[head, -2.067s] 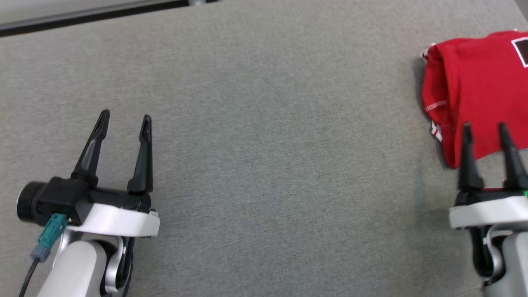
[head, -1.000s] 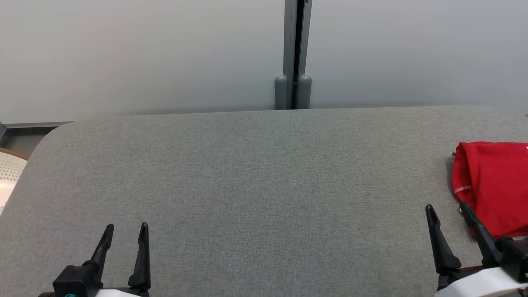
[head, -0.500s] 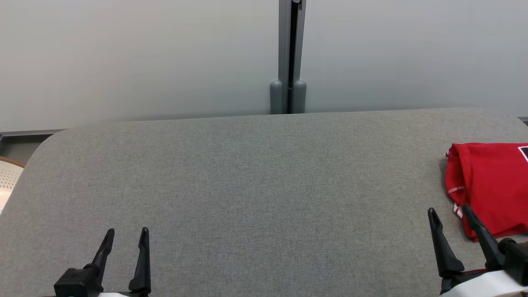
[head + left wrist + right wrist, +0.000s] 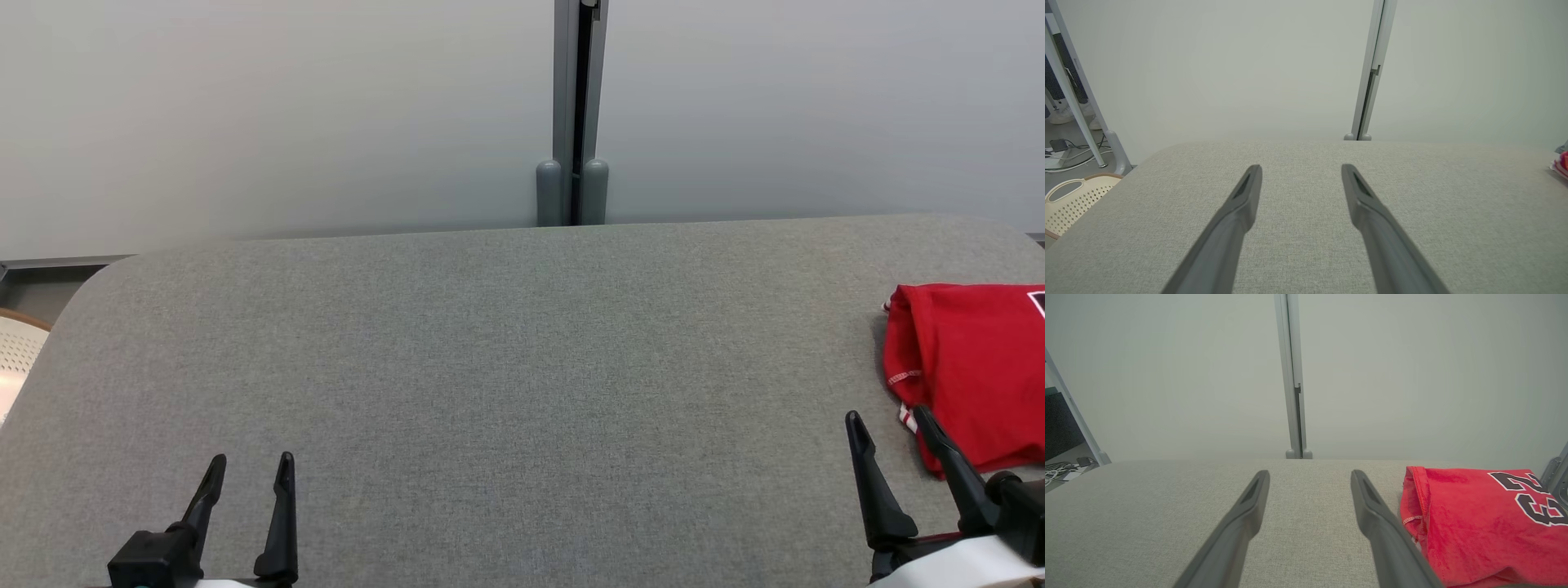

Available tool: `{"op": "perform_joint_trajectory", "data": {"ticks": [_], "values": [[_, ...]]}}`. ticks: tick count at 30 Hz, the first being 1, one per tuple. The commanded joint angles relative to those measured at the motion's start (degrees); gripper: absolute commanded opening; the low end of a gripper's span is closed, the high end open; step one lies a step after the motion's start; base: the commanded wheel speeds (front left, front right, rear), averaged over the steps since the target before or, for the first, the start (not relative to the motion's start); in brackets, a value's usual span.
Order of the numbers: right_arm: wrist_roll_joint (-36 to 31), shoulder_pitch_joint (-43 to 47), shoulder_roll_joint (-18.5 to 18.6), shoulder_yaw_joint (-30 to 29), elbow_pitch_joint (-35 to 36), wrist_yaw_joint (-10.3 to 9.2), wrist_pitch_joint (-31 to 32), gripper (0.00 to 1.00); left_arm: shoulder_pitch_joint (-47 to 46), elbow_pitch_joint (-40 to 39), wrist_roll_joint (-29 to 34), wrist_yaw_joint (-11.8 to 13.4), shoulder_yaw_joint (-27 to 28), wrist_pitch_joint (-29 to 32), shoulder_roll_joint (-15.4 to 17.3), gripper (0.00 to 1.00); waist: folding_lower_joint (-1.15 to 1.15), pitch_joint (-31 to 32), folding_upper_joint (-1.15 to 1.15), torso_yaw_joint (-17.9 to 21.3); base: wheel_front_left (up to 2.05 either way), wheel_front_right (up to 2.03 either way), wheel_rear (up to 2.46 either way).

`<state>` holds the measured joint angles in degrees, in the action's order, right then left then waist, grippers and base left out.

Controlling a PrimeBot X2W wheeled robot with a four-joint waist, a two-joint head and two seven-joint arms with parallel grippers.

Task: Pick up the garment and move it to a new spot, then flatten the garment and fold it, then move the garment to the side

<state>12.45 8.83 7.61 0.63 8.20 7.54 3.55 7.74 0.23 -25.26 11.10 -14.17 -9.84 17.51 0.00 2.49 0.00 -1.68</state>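
Partition panels (image 4: 286,114), pale and plain, stand behind everything, joined by a grey post (image 4: 573,106); in front of them the counter (image 4: 522,367) spreads wide under a grey woven cover, its far corners rounded; the garment (image 4: 971,367) lies on the counter's right end and runs past the head view's right edge; it is red, folded into a compact slab, with a doubled, rolled edge along its left side and pale stitching at a hem; the right wrist view shows dark, white-outlined numerals (image 4: 1527,494) on its top face; the right claw (image 4: 887,414) hangs at the garment's near left corner, jaws wide and empty; its outer finger overlaps that corner in the head view, though whether it touches the cloth I cannot tell; the left claw (image 4: 251,459) is well apart from the garment, over the counter's near left part, jaws likewise spread with nothing between them; a cream perforated basket (image 4: 1073,200) sits low beyond the counter's left corner.
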Motion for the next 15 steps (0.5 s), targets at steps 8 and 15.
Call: {"op": "perform_joint_trajectory", "data": {"ticks": [8, 15], "values": [[0.1, 0.6, -0.6, 0.2, -1.5, 0.01, 0.0, 0.0, 0.6, 1.2, -0.2, -0.1, -0.7, -0.2, -0.9, 0.0, 0.0, -0.1, 0.0, 0.0, 0.0, 0.0, 0.0], [7.9, -0.7, -0.8, 0.0, -3.4, 0.0, -0.1, 0.0, -0.5, 2.2, -6.7, -1.6, 1.0, 1.1, -2.1, 0.0, 0.0, -0.2, 0.0, 0.1, 0.0, 0.0, 0.0]]}}
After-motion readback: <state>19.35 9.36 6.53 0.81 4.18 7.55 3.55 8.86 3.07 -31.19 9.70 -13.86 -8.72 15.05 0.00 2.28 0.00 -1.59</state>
